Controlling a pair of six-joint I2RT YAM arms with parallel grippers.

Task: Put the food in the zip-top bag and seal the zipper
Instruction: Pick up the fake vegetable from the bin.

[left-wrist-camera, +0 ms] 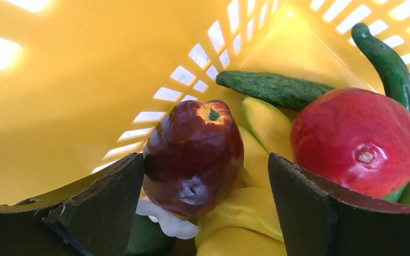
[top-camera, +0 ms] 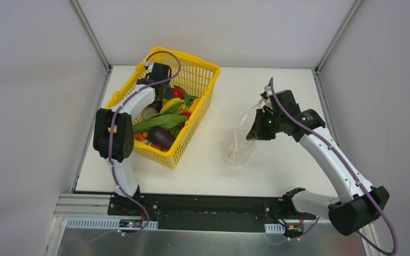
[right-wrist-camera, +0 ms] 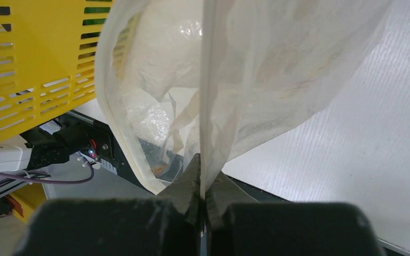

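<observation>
My left gripper (left-wrist-camera: 205, 202) is open, low inside the yellow mesh basket (top-camera: 197, 74), its jaws on either side of a dark red apple (left-wrist-camera: 192, 154). A red round fruit (left-wrist-camera: 357, 141), green cucumbers (left-wrist-camera: 272, 88) and yellow bananas (left-wrist-camera: 245, 213) lie beside it. In the top view the left gripper (top-camera: 160, 88) is among the food (top-camera: 163, 125). My right gripper (right-wrist-camera: 203, 186) is shut on the mouth edge of the clear zip-top bag (right-wrist-camera: 245, 69) and holds it up, so that it hangs to the table (top-camera: 241, 141). The zipper cannot be made out.
The basket stands at the table's far left (top-camera: 155, 154), with a dark purple eggplant (top-camera: 161, 137) near its front. White table (top-camera: 277, 176) lies between basket and bag. Walls close in the left, back and right.
</observation>
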